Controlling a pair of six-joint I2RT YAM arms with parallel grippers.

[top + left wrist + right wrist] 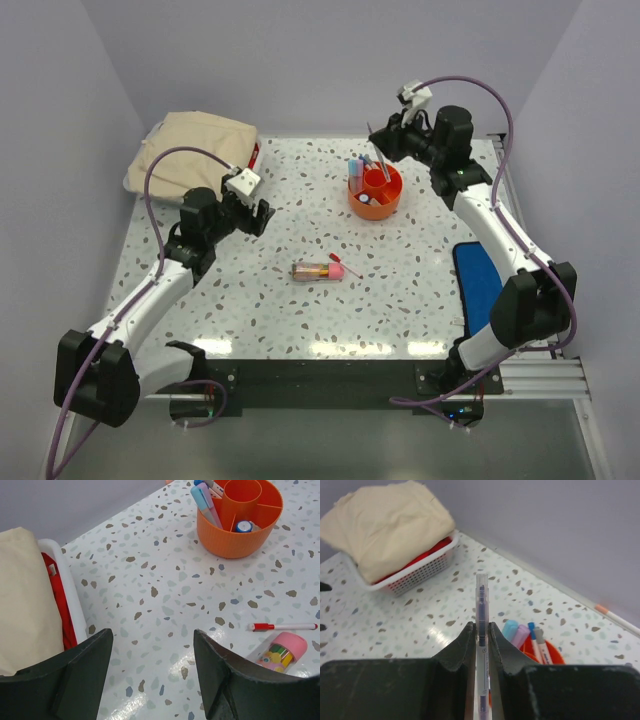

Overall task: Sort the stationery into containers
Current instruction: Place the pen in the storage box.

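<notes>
Clamped between the dark fingers of the right end effector (pixel 480 630) is a thin pen (pixel 481 600) with a clear body and a dark core; the jaws are narrow and pinch it at mid-length, so it juts straight out past the fingertips. In the overhead view this end effector hangs just above the far rim of the orange tub (pixel 375 192), which stands toward the back of the tabletop (pixel 300 320), right of centre. One compartment of the tub holds pale blue and pink markers (pixel 205 502) leaning together, with thin white pens beside them, and another holds a small blue-and-white cap (pixel 244 526). Nearer the middle of the tabletop, well apart from the tub, a clear tube (pixel 318 270) with a pink cap and colourful contents lies on its side, and a red-tipped pen (pixel 282 626) lies just beside it. The left end effector (pixel 152 675) hovers over bare tabletop to the left with its jaws wide and nothing between them. At the far left corner a white basket (pixel 65 580) carries a beige cloth (pixel 195 150) over something red. A blue mat (pixel 478 280) lies at the right edge.
</notes>
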